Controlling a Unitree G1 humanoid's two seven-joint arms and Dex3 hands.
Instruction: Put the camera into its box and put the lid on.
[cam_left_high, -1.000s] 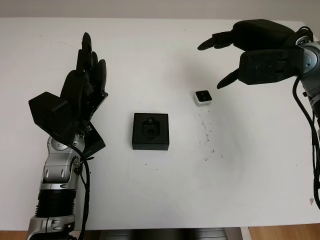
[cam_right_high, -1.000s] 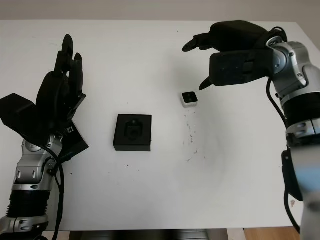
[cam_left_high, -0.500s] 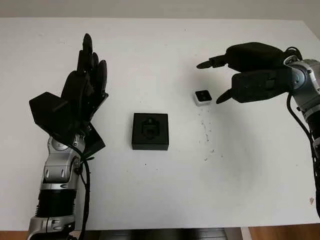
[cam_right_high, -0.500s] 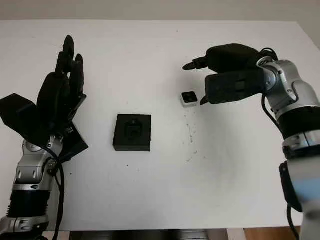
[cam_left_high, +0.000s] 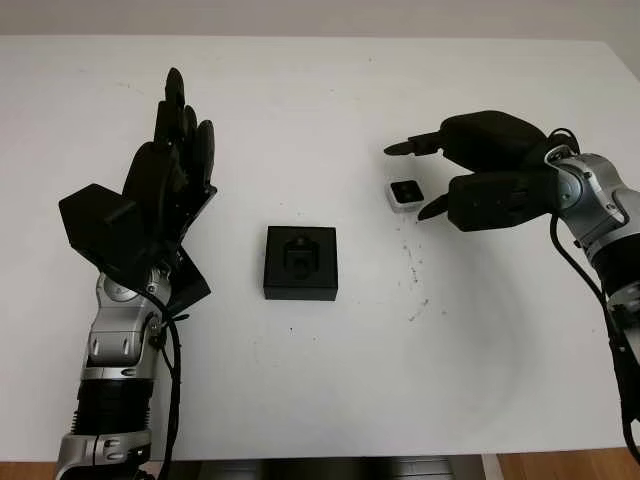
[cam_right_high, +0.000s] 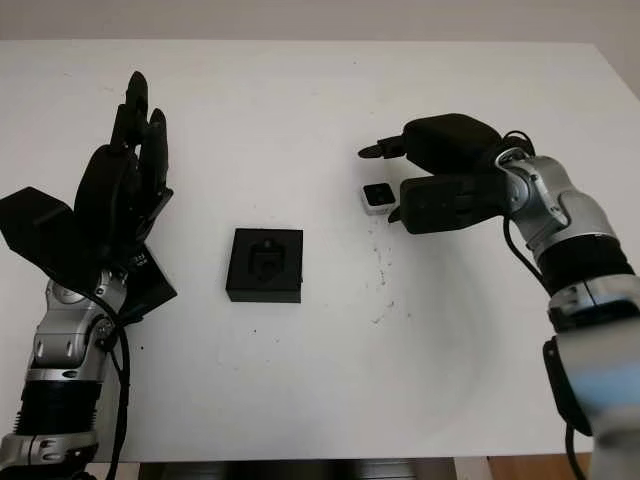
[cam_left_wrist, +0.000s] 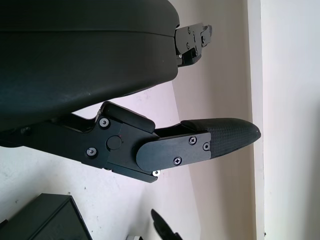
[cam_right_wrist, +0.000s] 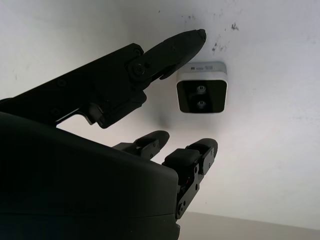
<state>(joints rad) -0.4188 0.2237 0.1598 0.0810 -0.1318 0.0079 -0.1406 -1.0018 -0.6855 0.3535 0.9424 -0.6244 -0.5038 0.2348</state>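
Reaching from the right, the right hand (cam_left_high: 470, 175), open with fingers (cam_right_wrist: 165, 50) spread either side of the camera (cam_left_high: 404, 194) lying right of the box (cam_left_high: 301, 262) on the surface (cam_left_high: 320, 380), should descend squarely before closing; the left hand (cam_left_high: 165, 190) waits open at left.

The box (cam_left_wrist: 45, 220) is wholly in the frame — all 4 top corners visible.
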